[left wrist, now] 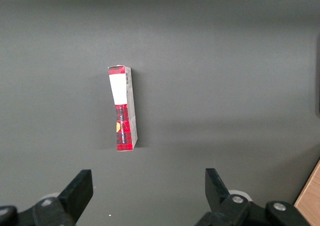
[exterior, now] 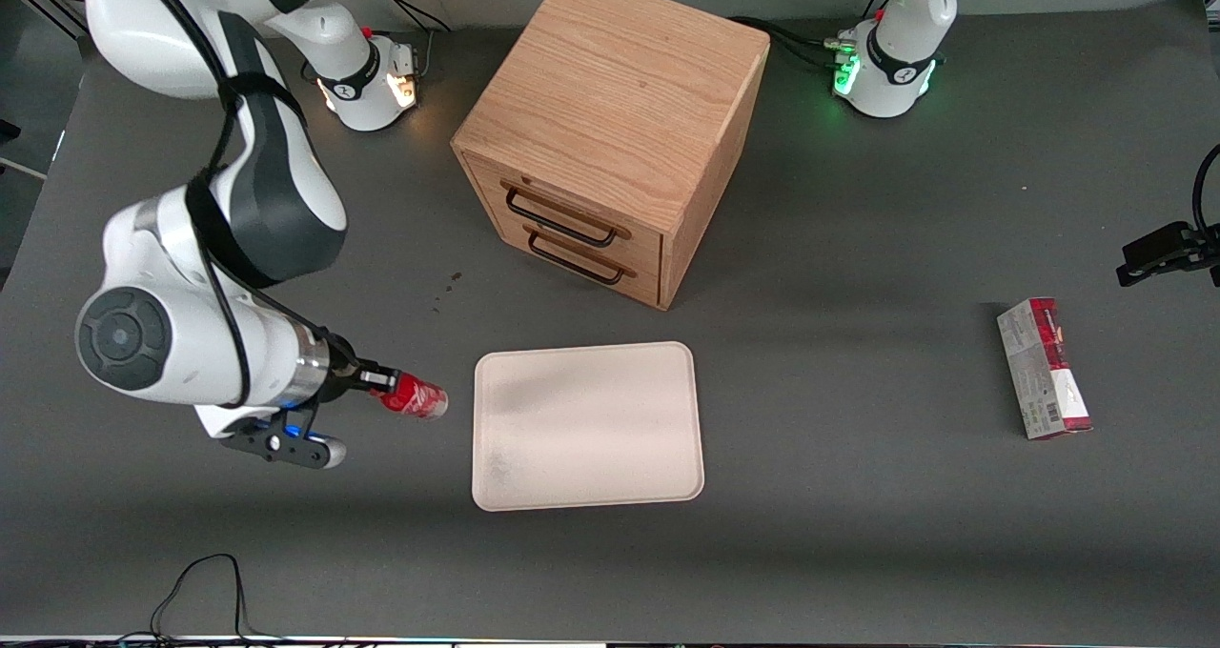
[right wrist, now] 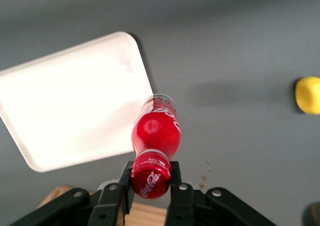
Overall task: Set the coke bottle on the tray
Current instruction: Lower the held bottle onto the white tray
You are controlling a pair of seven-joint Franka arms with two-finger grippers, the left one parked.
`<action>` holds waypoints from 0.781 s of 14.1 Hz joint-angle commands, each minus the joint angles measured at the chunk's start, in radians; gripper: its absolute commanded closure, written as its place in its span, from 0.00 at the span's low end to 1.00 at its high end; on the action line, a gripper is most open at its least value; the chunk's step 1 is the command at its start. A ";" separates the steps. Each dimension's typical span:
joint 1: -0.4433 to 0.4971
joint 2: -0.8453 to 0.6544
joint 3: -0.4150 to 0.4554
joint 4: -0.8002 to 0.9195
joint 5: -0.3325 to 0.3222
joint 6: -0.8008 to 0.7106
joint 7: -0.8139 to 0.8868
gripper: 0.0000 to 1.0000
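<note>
My right gripper [exterior: 386, 388] is shut on the red cap end of the small red coke bottle [exterior: 414, 396], which it holds above the table, tilted, with its clear base pointing toward the tray. The cream-white tray [exterior: 588, 426] lies flat on the grey table beside the bottle, in front of the wooden cabinet and nearer the front camera. In the right wrist view the black fingers [right wrist: 176, 178] clamp the cap of the bottle [right wrist: 155, 136], and the bottle's base hangs just over the tray's edge [right wrist: 75, 101]. The tray holds nothing.
A wooden two-drawer cabinet [exterior: 610, 133] stands farther from the front camera than the tray. A red-and-grey carton [exterior: 1044, 369] lies toward the parked arm's end of the table; it shows in the left wrist view [left wrist: 123, 108]. A yellow lump [right wrist: 307, 95] lies on the table.
</note>
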 commanded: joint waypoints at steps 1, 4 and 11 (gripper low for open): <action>-0.007 0.094 0.013 0.121 -0.004 0.016 0.031 1.00; 0.015 0.137 0.012 0.121 -0.055 0.090 0.033 1.00; 0.065 0.197 0.009 0.120 -0.103 0.191 0.108 1.00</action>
